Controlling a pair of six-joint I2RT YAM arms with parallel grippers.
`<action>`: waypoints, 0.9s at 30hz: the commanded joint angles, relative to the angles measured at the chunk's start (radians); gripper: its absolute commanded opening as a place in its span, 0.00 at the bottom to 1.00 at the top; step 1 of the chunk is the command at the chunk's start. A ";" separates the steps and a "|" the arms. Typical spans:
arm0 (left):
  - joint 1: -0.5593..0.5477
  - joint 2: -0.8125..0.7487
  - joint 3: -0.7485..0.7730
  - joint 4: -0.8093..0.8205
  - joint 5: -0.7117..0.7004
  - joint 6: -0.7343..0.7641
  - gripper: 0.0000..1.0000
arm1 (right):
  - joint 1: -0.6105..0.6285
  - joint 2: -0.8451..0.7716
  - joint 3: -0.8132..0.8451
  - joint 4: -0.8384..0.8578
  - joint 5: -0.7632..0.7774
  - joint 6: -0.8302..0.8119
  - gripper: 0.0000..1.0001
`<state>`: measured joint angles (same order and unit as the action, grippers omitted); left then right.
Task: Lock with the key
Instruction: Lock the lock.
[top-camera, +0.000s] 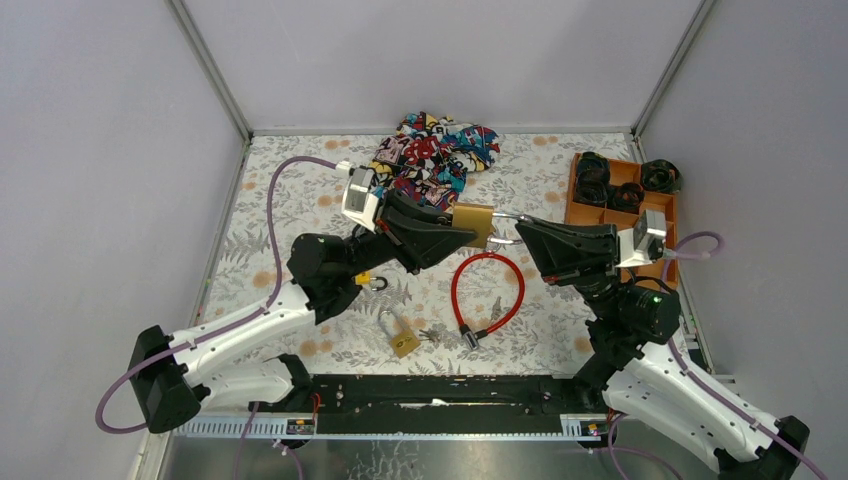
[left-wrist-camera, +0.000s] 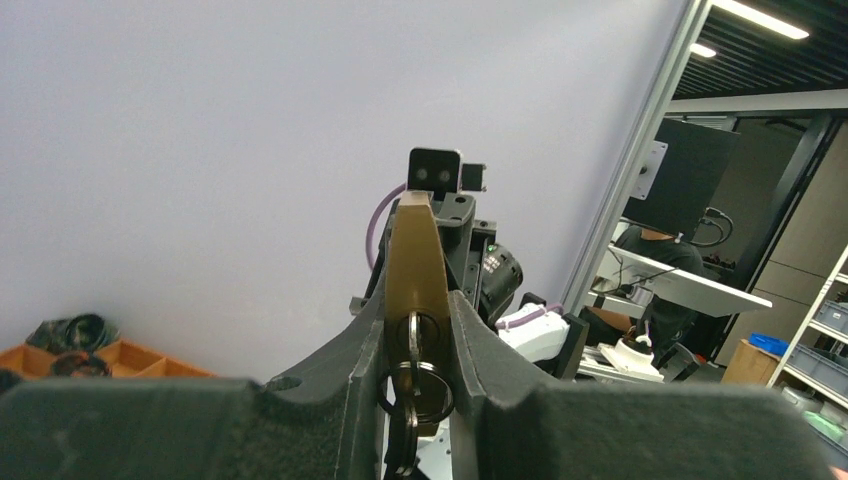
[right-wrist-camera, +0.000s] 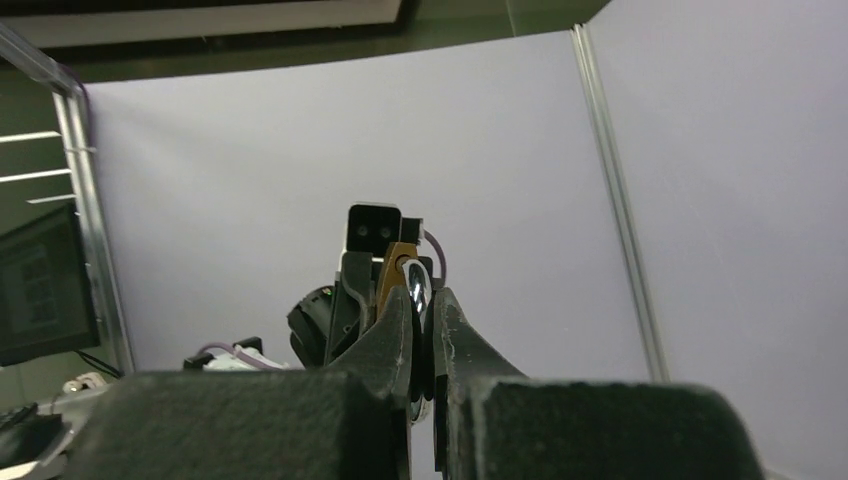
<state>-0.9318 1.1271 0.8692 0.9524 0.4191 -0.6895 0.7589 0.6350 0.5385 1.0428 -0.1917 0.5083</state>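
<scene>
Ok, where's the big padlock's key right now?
Left wrist view, centre: the key sticks out of the near end of the brass padlock, clamped in the left gripper, ring hanging below.

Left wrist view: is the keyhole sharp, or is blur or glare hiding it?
Left wrist: padlock and inserted key fairly sharp, no glare; near pincer fingers dark, soft. Right wrist: bright glint on shackle. Top external: evenly lit, sharp.

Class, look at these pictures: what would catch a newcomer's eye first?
In mid-air at the centre, the left gripper clamps the body of a brass padlock, while the right gripper is shut on its shackle. Beneath them lies a red cable lock. A bright patterned cloth sits at the back.
</scene>
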 joint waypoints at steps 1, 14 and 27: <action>-0.084 0.074 0.018 -0.051 0.059 0.048 0.00 | 0.072 0.119 -0.011 -0.193 -0.132 0.081 0.00; -0.170 0.164 0.023 -0.131 0.147 0.038 0.00 | 0.097 0.175 0.114 -0.278 -0.148 0.022 0.00; -0.139 0.184 0.095 -0.085 0.126 0.067 0.00 | 0.105 0.137 0.067 -0.338 -0.137 0.046 0.00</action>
<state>-1.0267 1.2221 0.9306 1.0714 0.4114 -0.6579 0.8227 0.6514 0.6552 1.0790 -0.1654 0.5274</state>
